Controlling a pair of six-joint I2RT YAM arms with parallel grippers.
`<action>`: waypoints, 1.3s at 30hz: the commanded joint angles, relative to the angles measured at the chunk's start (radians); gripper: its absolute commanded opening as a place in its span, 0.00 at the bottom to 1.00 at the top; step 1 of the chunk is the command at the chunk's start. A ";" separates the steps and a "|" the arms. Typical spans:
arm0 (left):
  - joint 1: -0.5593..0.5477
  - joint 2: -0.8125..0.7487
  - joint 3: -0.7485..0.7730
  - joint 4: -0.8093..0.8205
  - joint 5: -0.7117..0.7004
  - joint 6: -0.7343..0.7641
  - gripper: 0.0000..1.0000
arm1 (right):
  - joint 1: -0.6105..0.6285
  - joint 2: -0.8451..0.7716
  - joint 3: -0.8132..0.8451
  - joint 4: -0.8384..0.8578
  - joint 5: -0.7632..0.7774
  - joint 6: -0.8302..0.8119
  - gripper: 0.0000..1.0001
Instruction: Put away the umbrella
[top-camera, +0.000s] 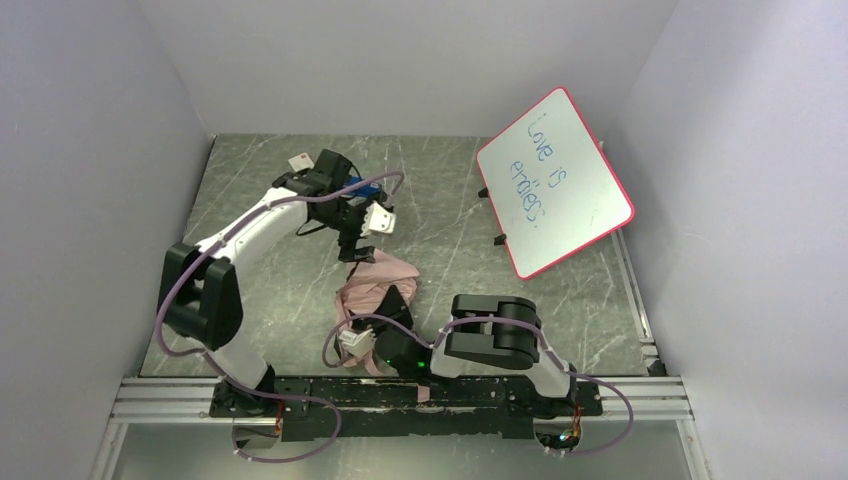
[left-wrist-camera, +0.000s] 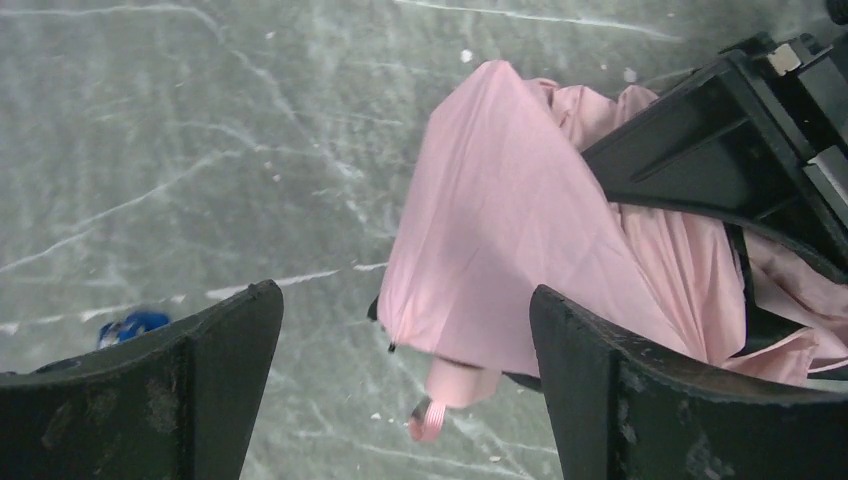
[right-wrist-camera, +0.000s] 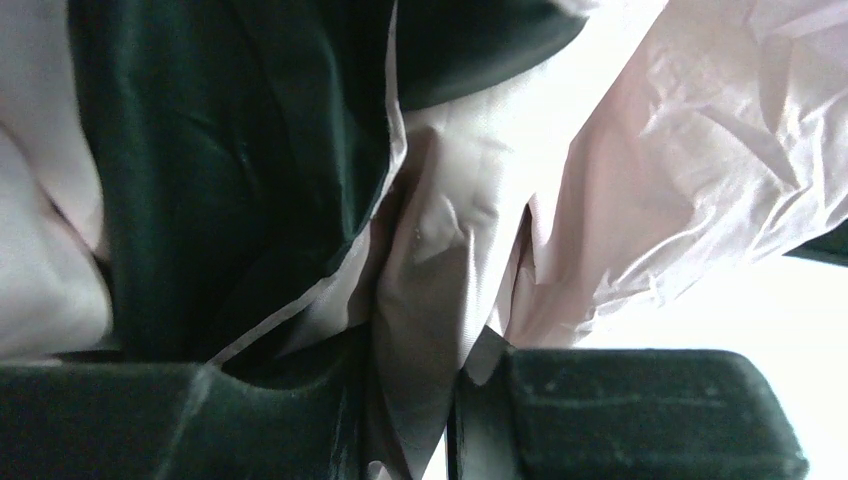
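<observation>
While my right gripper (right-wrist-camera: 440, 390) pinches the crumpled pink-and-black fabric umbrella (top-camera: 372, 283) at six o'clock, my wide-open left gripper (left-wrist-camera: 405, 300) should straddle its twelve o'clock end squarely before closing.

The left arm (top-camera: 245, 225) reaches forward, left tool (left-wrist-camera: 405, 310) spread wide, pointing down. The right arm (top-camera: 495, 330) folds low, right tool (right-wrist-camera: 410, 400) clamped on the umbrella (left-wrist-camera: 500, 200).

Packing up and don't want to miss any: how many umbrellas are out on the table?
1. The umbrella lies crumpled on the table, its pink fabric pinched in the right hand. No other shows, though one could be hidden.
</observation>
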 joint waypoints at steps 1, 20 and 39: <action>-0.030 0.093 0.088 -0.136 0.032 0.110 0.97 | 0.023 0.043 -0.023 -0.032 -0.106 -0.018 0.25; -0.072 0.279 -0.116 -0.108 -0.173 0.188 0.89 | 0.026 0.033 -0.032 -0.047 -0.083 0.005 0.26; -0.071 0.221 -0.280 0.069 -0.260 0.060 0.33 | 0.014 -0.145 -0.034 -0.075 0.001 0.076 0.57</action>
